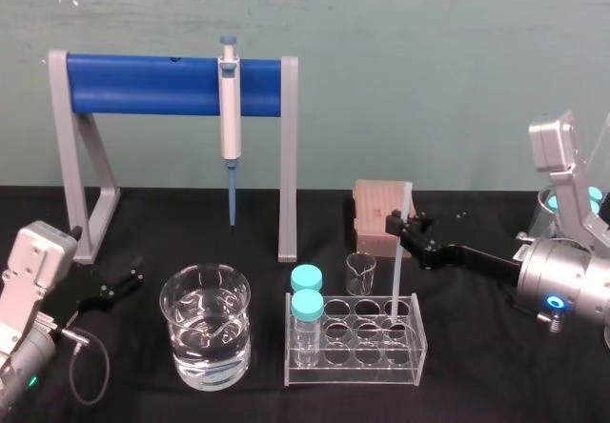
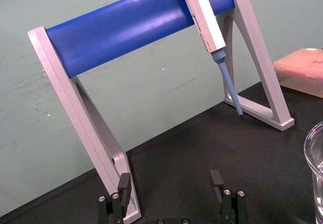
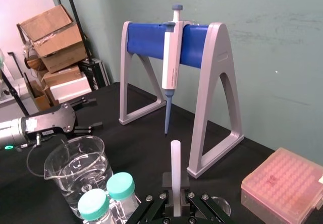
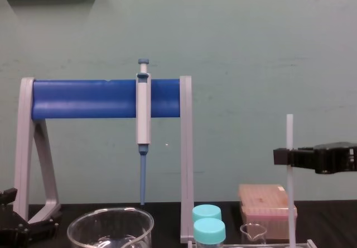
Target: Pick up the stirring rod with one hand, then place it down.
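1. Stirring rod stands upright, lower end in a right-side hole of the rack, right tool clamped on it.
2. Looks like the set-down step; next the right tool wants to open and let go of the rod.
3. Left tool parked, fingers apart.
4. Rack also holds two teal-capped vials; beaker has water.

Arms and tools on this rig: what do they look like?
Silver-grey blocky arm housings, black flat-fingered tools: left tool, right tool. A thin black cable loops off the left arm, beside a green light; the right arm has a blue ring.
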